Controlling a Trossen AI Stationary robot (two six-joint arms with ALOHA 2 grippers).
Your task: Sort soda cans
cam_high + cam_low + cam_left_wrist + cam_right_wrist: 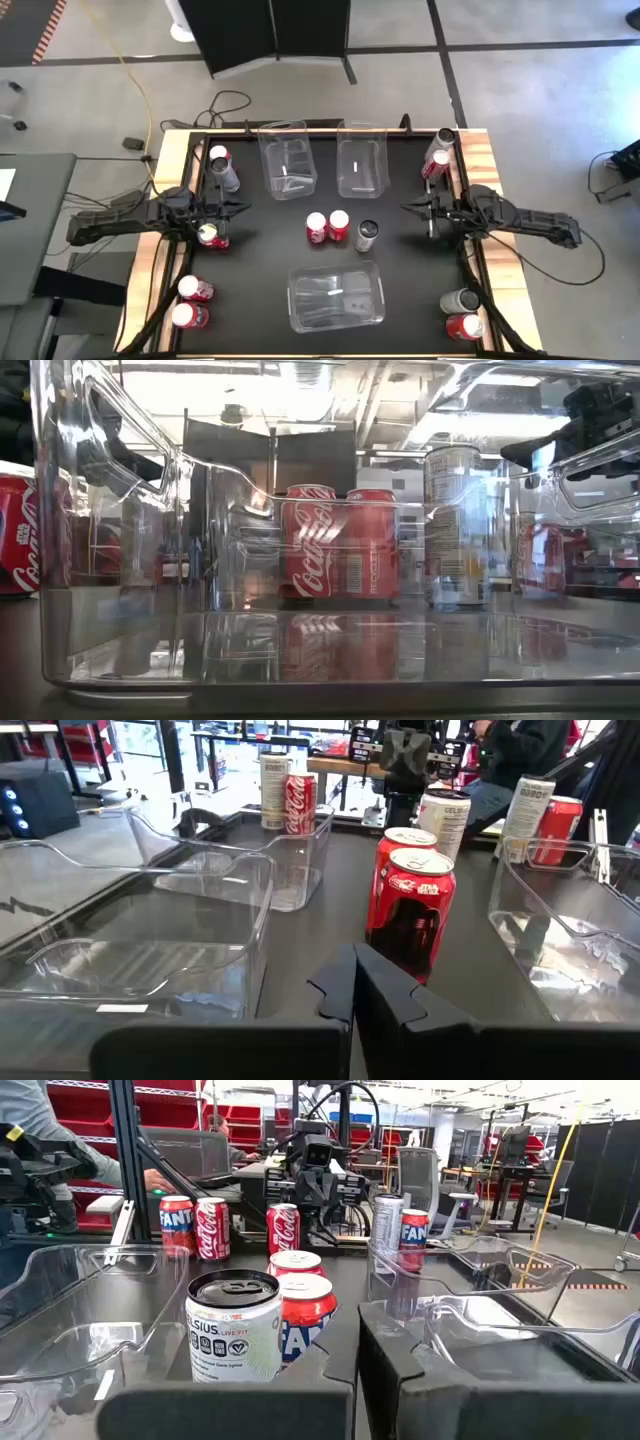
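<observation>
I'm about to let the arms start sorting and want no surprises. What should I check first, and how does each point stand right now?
1. Left gripper empty, fingers shut: ok.
2. Right gripper empty, fingers shut: ok; both must open before grasping.
3. Three clear bins empty and upright: ok.
4. Middle group, two red cans and a silver can, standing upright between the grippers: ok.
5. Red cans touch each other, little room for fingers: not ok.
6. Contents of each can, full or empty: cannot tell.

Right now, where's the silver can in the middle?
In the high view, the silver can stands mid-table, just right of two red cans, apart from both grippers.
</observation>
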